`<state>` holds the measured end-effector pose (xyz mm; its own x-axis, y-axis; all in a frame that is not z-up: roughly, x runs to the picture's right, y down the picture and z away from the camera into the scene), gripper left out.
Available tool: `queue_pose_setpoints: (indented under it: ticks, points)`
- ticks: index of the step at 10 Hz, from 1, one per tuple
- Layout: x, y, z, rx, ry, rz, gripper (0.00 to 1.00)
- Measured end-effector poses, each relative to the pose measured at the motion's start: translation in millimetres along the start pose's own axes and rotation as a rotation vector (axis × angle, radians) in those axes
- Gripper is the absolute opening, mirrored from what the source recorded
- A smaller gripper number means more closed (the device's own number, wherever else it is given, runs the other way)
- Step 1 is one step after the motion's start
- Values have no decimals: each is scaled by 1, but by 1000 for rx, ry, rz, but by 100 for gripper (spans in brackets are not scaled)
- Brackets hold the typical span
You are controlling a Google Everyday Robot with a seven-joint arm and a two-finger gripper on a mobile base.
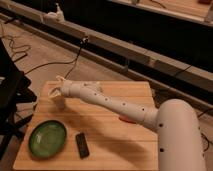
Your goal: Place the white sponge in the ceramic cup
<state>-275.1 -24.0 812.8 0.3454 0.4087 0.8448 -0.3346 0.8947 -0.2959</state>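
My gripper (55, 87) is at the table's back left corner, right above the ceramic cup (59, 102), a small white cup that stands upright under it. The fingers look spread apart, one up at the back (60, 79) and one low at the left (51, 93). I cannot make out the white sponge as a separate thing; it is either hidden by the gripper or down in the cup. The white arm (115, 104) reaches across the table from the lower right.
A green round plate (47, 138) lies at the front left of the wooden table (110, 150), a black slab (82, 145) beside it. An orange-red thing (127, 120) shows under the arm. A pale object (94, 85) lies behind the arm. A black chair (10, 100) stands left of the table.
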Motion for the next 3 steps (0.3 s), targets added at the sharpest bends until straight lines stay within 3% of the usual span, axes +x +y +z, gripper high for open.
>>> queue_pose_setpoints:
  ticks: [1, 3]
  points:
    - [-13, -3, -8, 12, -20, -6, 72]
    - [-18, -5, -14, 18, -28, -7, 72]
